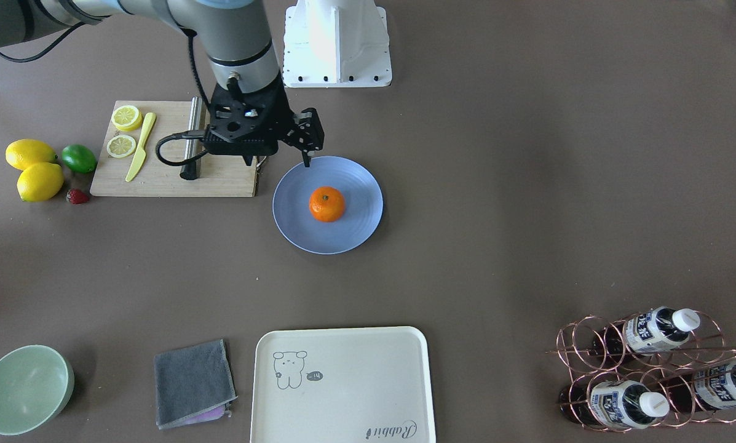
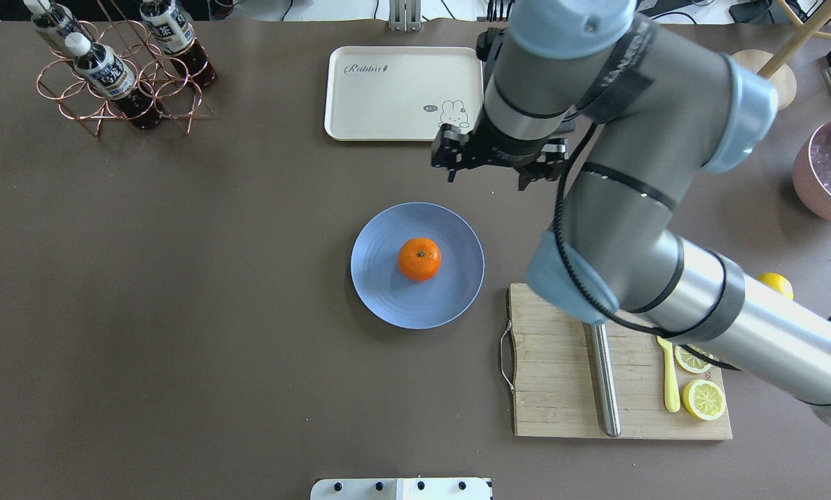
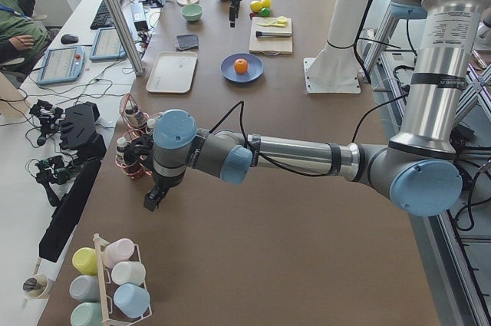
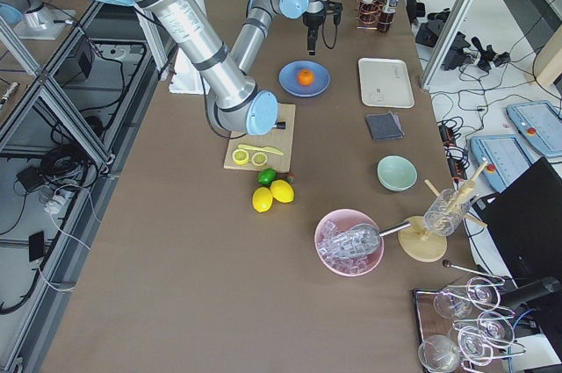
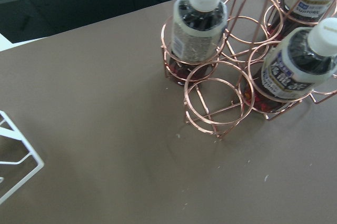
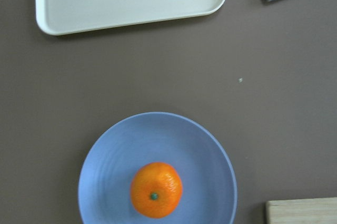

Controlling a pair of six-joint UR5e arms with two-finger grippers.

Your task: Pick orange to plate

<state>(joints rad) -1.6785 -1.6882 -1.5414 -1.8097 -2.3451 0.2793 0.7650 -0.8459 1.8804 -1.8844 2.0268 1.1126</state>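
Observation:
The orange (image 1: pixel 327 203) rests alone near the middle of the periwinkle-blue plate (image 1: pixel 355 227), stem dimple up; the same orange (image 2: pixel 419 259) and plate (image 2: pixel 387 298) show in the overhead view, and the orange (image 6: pixel 156 190) and plate (image 6: pixel 105 166) in the right wrist view. My right gripper (image 2: pixel 488 179) hovers above the table just beyond the plate's edge, open, with nothing between its fingers. My left gripper (image 3: pixel 153 199) appears only in the exterior left view, beside a copper bottle rack (image 5: pixel 218 97); I cannot tell its state.
A wooden cutting board (image 1: pixel 165 178) with lemon slices, a yellow knife and a steel bar lies beside the plate. Two lemons (image 1: pixel 35 172), a lime and a strawberry sit past it. A cream tray (image 1: pixel 343 381), grey cloth (image 1: pixel 192 381) and green bowl (image 1: pixel 23 387) line the far edge.

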